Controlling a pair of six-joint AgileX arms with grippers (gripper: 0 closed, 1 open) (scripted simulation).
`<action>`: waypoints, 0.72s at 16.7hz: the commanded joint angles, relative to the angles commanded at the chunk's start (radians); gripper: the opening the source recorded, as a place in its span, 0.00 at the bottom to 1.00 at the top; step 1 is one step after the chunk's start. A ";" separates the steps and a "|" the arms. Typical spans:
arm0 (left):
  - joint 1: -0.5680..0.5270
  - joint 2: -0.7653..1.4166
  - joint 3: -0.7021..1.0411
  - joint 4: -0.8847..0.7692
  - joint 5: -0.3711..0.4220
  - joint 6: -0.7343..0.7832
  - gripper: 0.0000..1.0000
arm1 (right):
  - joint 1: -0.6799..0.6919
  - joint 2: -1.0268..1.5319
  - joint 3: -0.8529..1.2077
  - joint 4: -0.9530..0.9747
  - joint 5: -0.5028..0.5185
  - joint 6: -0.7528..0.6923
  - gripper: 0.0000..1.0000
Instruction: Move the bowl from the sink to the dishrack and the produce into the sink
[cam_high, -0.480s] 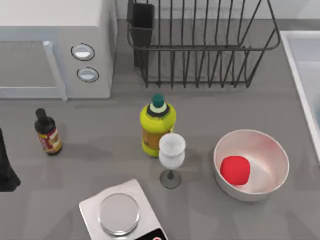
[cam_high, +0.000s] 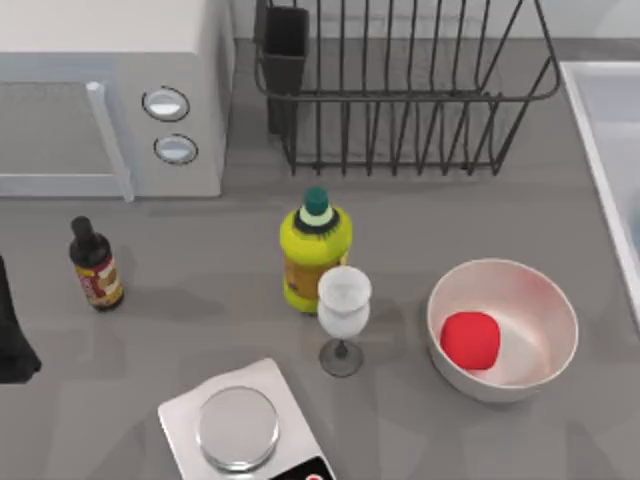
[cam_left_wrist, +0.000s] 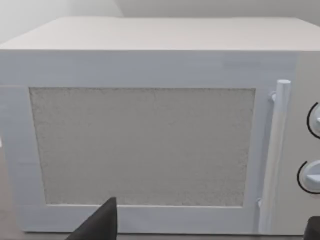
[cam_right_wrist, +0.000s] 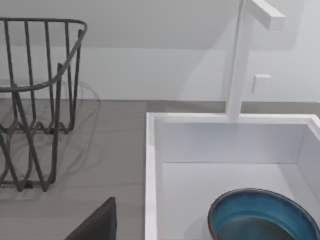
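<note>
The round teal-blue bowl with a thin reddish-orange rim (cam_right_wrist: 260, 216) sits inside the white rectangular sink (cam_right_wrist: 150, 165) at the table's right edge, well apart from the black wire dishrack (cam_high: 400, 90) at the far side. The small glossy red produce (cam_high: 470, 339) lies in a plain white bowl (cam_high: 540, 310) on the near right of the grey table (cam_high: 200, 250). The left arm seems parked at the left edge facing a white microwave (cam_left_wrist: 145, 125), and I cannot tell whether either gripper is released or clenched.

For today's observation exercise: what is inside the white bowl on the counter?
The white bowl holds the produce, one small red rounded item resting against its inner left side. The bowl floor beneath it is covered; the remaining interior is bare.
</note>
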 joint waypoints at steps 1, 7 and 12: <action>0.000 0.000 0.000 0.000 0.000 0.000 1.00 | -0.010 0.062 0.056 -0.030 0.001 -0.009 1.00; 0.000 0.000 0.000 0.000 0.000 0.000 1.00 | -0.083 0.559 0.504 -0.274 -0.001 -0.081 1.00; 0.000 0.000 0.000 0.000 0.000 0.000 1.00 | -0.157 1.063 0.962 -0.523 -0.007 -0.152 1.00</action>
